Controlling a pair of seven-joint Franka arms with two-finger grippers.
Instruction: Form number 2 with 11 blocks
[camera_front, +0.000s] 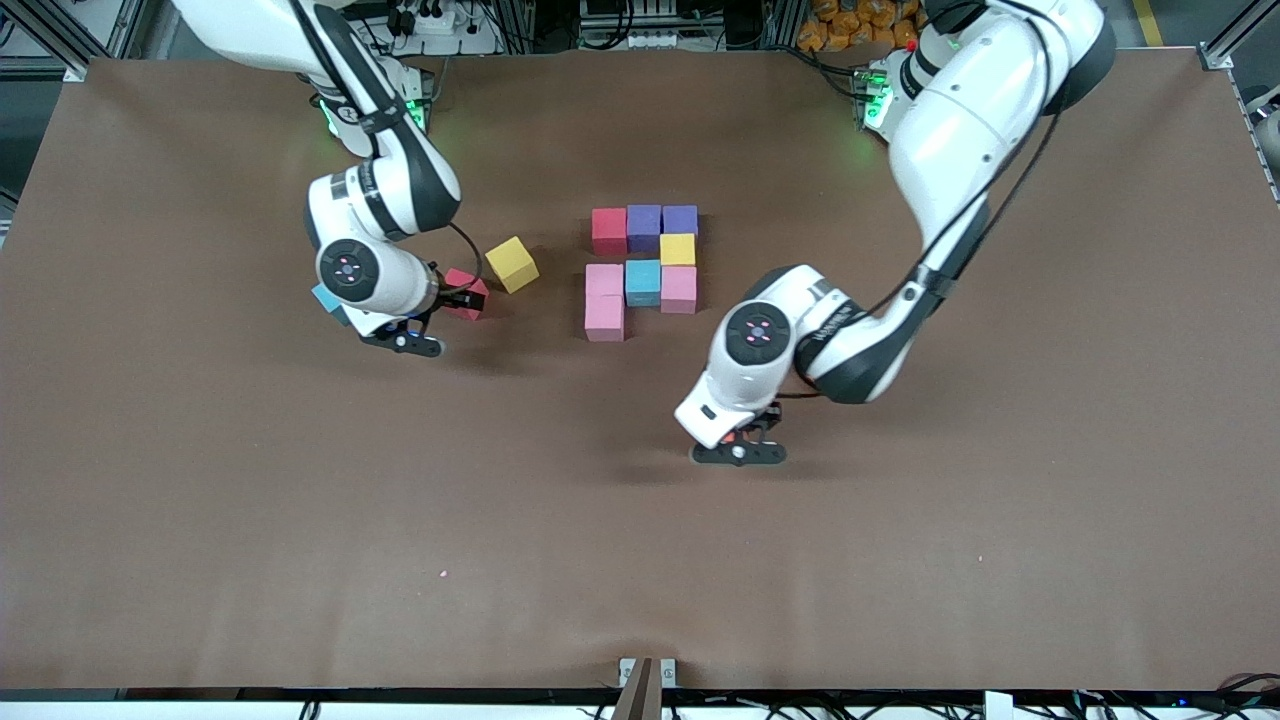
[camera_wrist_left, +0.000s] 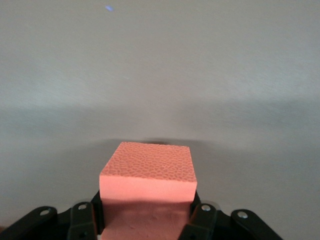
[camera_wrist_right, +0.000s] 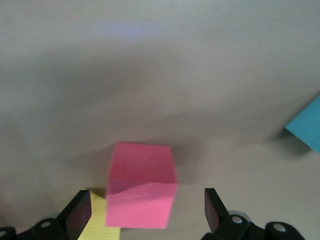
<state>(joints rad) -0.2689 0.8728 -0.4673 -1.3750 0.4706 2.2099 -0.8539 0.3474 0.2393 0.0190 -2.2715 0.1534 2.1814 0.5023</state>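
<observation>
left pincer (camera_front: 745, 437) lower centre of frame, clamped on orange block (camera_wrist_left: 148, 172). right pincer (camera_front: 432, 318) centre-left, fingers apart around red block (camera_wrist_right: 141, 184). partial number 2 (camera_front: 644, 258) mid-frame on counter (camera_front: 900, 560). foam looks light, soft; grip flat side faces.

Both arms wear glossy white rounded shells joined by dark grey-black bands at the joints. Each wrist ends in a round black cap marked with small pink-red dots in a ring. Thin black cables run along the outside of the links. Green lights glow at the two bases. The left gripper (camera_front: 741, 441) and the right gripper (camera_front: 452, 301) are matte black, with flat black finger mounts carrying silver screw heads, plain in both wrist views.
</observation>
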